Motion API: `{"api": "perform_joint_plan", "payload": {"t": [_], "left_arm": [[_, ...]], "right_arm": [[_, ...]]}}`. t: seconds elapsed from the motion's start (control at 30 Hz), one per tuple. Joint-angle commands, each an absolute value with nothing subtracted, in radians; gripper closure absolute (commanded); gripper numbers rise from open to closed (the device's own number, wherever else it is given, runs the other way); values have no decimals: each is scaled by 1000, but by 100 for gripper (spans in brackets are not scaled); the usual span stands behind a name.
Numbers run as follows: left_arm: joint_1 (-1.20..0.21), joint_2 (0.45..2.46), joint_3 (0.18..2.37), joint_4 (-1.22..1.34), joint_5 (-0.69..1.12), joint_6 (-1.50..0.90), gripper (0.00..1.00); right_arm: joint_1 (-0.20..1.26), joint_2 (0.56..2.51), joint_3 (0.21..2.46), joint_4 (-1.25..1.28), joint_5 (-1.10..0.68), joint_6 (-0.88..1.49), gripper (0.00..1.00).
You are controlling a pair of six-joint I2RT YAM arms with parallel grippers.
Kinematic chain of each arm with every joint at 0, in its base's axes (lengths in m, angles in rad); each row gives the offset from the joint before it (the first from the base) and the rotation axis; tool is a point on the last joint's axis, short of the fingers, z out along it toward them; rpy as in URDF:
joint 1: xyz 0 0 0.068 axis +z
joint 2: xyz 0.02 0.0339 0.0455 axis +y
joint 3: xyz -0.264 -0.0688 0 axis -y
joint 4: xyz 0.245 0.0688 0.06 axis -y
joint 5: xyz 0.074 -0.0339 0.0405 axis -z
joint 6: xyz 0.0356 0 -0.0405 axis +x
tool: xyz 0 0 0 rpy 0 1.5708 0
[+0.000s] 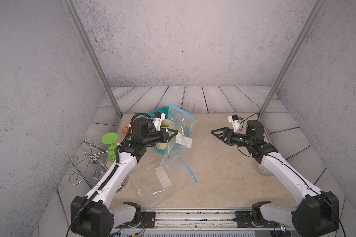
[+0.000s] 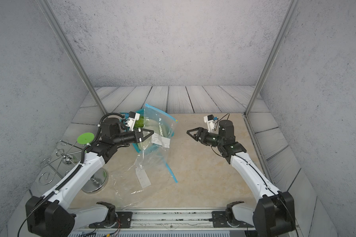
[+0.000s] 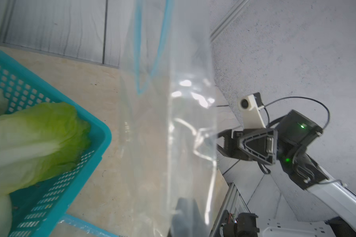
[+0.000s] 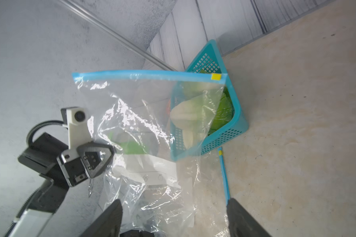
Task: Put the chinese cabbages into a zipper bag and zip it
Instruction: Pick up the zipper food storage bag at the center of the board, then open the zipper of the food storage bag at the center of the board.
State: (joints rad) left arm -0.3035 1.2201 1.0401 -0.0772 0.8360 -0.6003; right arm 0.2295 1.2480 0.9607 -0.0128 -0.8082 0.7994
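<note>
At back left of table, left gripper [image 1: 176, 133] pressed together, pinching side of zipper bag [image 1: 182, 123]. Bag held upright, blue zip strip uppermost. Just behind bag, chinese cabbages [image 3: 35, 133] lie in teal basket [image 3: 100, 131]. Right gripper [image 1: 212, 131] spread wide, holds nothing, apart from bag. Second clear bag [image 1: 152, 174] lies flat on table [image 1: 224, 174].

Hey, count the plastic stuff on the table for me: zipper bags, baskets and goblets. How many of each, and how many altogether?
zipper bags: 2, one upright, one lying flat
teal basket: 1
green goblet: 1
Total: 4
</note>
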Motion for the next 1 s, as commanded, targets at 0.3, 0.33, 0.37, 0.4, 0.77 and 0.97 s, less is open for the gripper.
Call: {"api": "perform_joint_plan", "payload": {"t": [0.3, 0.33, 0.37, 0.4, 0.77, 0.97], "left_arm": [[-313, 1236, 1097, -238, 1094, -482, 100], [-316, 1238, 1112, -307, 1077, -420, 100], [-319, 1239, 1121, -351, 1066, -380, 100], [-322, 1242, 1127, -381, 1059, -349, 100], [-398, 1282, 1180, -537, 1061, -184, 100], [-401, 1292, 1172, -545, 1059, -167, 100]], "right_arm": [[268, 1339, 1082, -206, -687, 406, 16], [284, 1328, 1085, -226, -641, 327, 17], [301, 1323, 1091, -248, -607, 267, 17], [320, 1325, 1095, -258, -592, 188, 18], [391, 1567, 1361, -456, -763, -135, 26], [391, 1624, 1464, -617, -902, -249, 30]]}}
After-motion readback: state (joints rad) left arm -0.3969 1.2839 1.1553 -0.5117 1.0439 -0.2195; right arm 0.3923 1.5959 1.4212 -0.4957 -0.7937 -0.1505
